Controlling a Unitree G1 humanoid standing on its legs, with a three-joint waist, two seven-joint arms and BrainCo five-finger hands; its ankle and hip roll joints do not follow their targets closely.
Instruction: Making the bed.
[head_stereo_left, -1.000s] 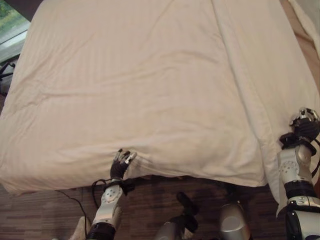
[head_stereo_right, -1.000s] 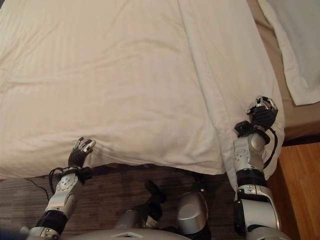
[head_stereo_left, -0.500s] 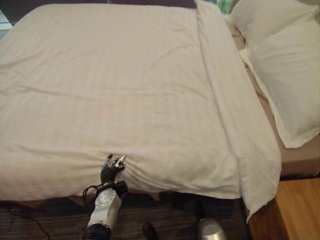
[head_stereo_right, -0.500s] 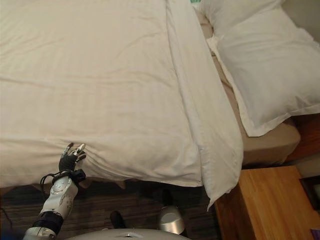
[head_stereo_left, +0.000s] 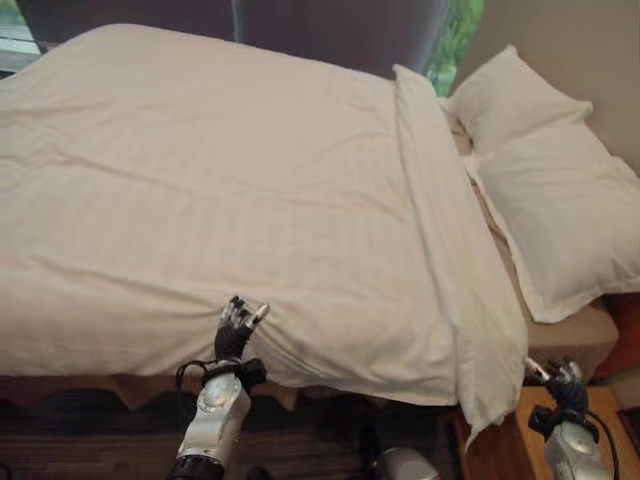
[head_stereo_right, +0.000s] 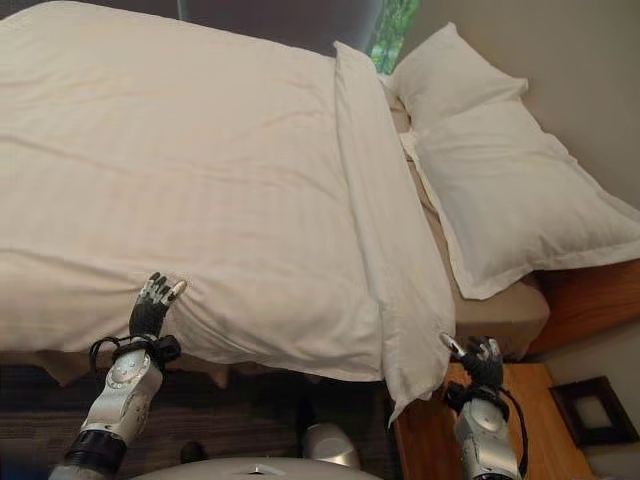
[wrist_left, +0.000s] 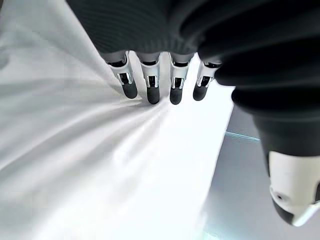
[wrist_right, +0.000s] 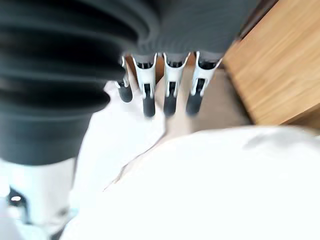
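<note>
White duvet (head_stereo_left: 220, 200) spread over most of the bed (head_stereo_right: 505, 318), its folded-back top edge running near the pillows; two white pillows (head_stereo_right: 510, 190) lie side by side at the bed's head, on the robot's right; wooden nightstand (head_stereo_right: 520, 425) below the bed's near right corner; left hand (head_stereo_left: 238, 326) at the duvet's near edge, fingers straight, tips pressing the cloth, gripping nothing; right hand (head_stereo_right: 480, 360) just beside the duvet's hanging corner, above the nightstand, fingers straight, released.
</note>
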